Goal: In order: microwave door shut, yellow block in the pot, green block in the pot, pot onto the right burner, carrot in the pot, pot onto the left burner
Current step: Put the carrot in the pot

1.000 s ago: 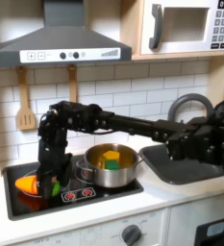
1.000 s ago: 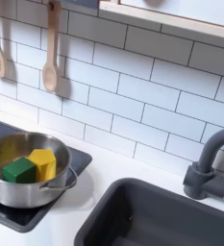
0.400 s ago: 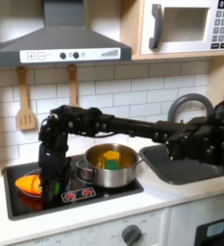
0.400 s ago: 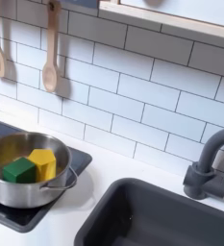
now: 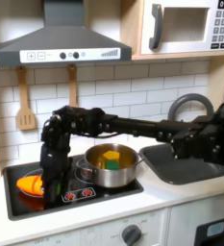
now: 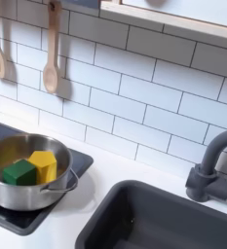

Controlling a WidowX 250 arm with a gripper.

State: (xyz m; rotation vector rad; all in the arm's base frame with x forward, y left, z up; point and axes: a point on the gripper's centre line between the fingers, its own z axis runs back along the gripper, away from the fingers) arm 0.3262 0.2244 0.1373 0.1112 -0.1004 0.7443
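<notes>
Your gripper (image 5: 54, 188) is down around the carrot (image 5: 29, 183) on the left burner; I cannot tell its finger state. Pinch the orange body, lift clear over the pot (image 5: 110, 165) rim.

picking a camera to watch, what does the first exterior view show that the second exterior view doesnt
First exterior view alone: the arm with its claw down around the carrot, the shut microwave door and the range hood.

Second exterior view alone: a close look down into the pot, with the green block beside the yellow block.

Both: pot, blocks, sink, faucet, hanging wooden utensils.
</notes>
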